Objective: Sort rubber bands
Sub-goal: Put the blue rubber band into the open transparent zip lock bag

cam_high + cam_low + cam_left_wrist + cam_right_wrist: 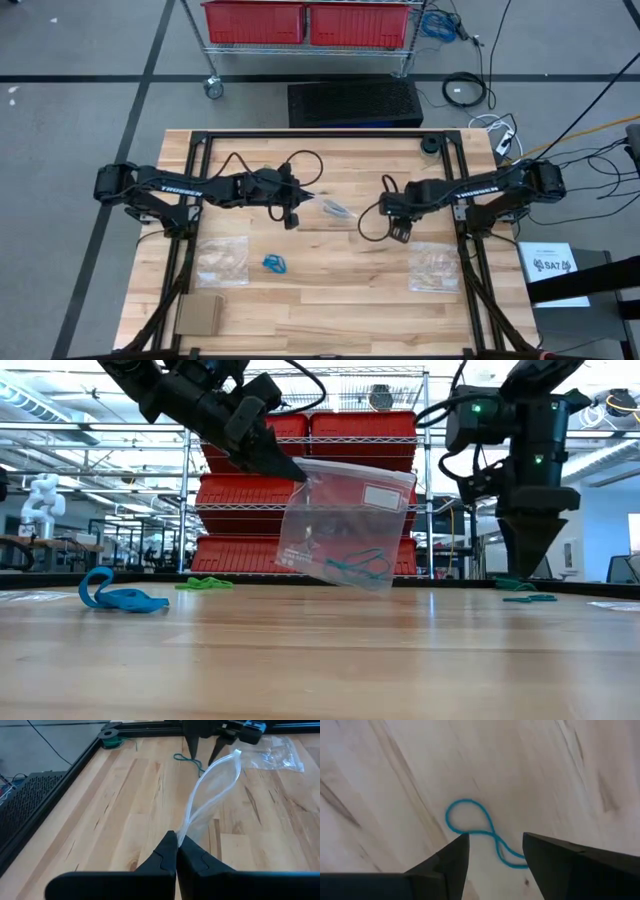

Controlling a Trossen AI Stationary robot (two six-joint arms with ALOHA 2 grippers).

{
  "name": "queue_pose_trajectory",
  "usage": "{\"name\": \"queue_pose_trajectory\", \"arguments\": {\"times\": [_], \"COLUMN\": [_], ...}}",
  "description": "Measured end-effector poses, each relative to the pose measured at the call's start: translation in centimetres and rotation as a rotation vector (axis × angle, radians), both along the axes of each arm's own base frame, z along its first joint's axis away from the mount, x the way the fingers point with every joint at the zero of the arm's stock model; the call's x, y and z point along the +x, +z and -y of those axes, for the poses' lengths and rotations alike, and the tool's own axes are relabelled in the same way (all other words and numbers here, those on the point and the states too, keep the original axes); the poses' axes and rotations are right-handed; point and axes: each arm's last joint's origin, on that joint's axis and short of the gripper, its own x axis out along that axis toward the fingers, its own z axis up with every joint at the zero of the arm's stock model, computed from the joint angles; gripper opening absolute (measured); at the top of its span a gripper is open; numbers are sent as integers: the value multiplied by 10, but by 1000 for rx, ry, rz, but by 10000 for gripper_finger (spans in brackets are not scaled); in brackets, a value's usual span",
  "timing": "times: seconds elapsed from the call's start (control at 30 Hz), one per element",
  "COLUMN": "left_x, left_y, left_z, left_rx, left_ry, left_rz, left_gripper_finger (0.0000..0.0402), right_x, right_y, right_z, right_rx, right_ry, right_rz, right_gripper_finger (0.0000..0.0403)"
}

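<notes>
My left gripper [297,472] is shut on a clear plastic bag [345,525] over the table's middle. A few grey-teal rubber bands [360,565] lie inside the bag. My right gripper [495,845] points down, open, just above a single teal band [472,822] that lies flat on the wood. Its fingers stand on either side of the band's tail. A bright blue cluster [277,263] lies near the table's middle front. In the low view, green bands [205,584] lie on the wood beyond the blue cluster [115,598]. My left gripper pinches the bag's top edge at one corner [181,836] between its two shut fingers, slanting down from the table's left. The bag's mouth [220,770] gapes open beyond the fingers. The bag hangs tilted below the gripper; whether its lower corner [378,586] touches the table, I cannot tell.
Two more clear bags lie flat on the table, one front left [222,258] and one front right [435,265]. A brown cardboard piece [200,315] sits at the near left corner. A dark roll [430,145] rests at the far right corner. Black cables loop off both arms.
</notes>
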Motion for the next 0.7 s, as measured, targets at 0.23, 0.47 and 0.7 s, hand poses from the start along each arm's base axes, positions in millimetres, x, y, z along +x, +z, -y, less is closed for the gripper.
{"name": "queue_pose_trajectory", "arguments": {"times": [0.23,0.47,0.7], "left_x": [0,-1,-1], "left_y": [-1,-1,-1], "left_z": [0,0,0], "left_rx": [-1,0,1], "left_ry": [0,0,0], "left_rz": [-11,-14,-15], "left_gripper_finger": [0,0,0], "right_x": [0,1,6], "right_y": [-4,-32,-42], "right_z": [5,6,6], "right_rx": [-6,8,21], "right_ry": [44,87,93], "right_rz": [-30,-143,-156], "right_gripper_finger": [176,176,134]}}
